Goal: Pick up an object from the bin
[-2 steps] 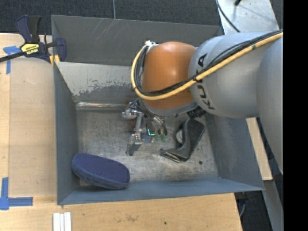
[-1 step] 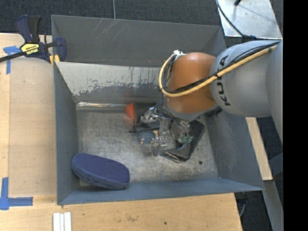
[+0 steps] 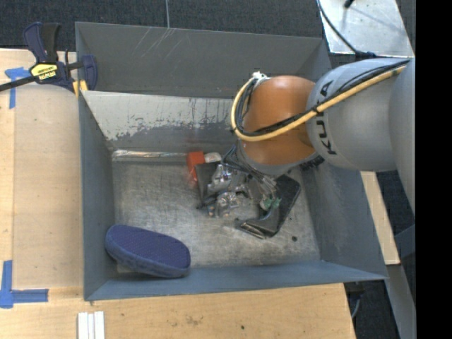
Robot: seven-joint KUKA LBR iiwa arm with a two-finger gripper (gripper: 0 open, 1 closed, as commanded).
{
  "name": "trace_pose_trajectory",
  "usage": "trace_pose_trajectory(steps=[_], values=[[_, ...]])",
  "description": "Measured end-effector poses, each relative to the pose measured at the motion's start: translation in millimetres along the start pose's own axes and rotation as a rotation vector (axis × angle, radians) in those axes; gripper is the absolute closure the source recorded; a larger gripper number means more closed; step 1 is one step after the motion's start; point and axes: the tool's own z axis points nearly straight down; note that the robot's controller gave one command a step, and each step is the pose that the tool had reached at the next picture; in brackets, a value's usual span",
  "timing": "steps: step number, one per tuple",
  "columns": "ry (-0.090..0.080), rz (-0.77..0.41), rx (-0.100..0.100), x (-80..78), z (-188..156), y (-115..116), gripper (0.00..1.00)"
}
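We judge the reach-down step in hand: our gripper [image 3: 221, 189] sits low beside an orange block [image 3: 195, 162], apart or together we cannot tell; next comes a firm close.

orange block [image 3: 195, 164] partly behind gripper [image 3: 224, 193]; black bracket [image 3: 274, 216] partly covered

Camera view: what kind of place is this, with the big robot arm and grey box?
Most likely a robot lab or test workshop, not a home. A big robot arm with cables reaches into a grey metal bin holding a few odd things, like a blue padded oval.
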Motion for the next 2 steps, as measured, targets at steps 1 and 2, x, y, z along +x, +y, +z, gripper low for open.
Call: trace_pose_trajectory(steps=[1, 2], values=[[-0.009, 0.003, 0.001, -10.4, -71, 2, 1.00], [-0.010, 0.001, 0.002, -13.5, -151, -3, 1.00]])
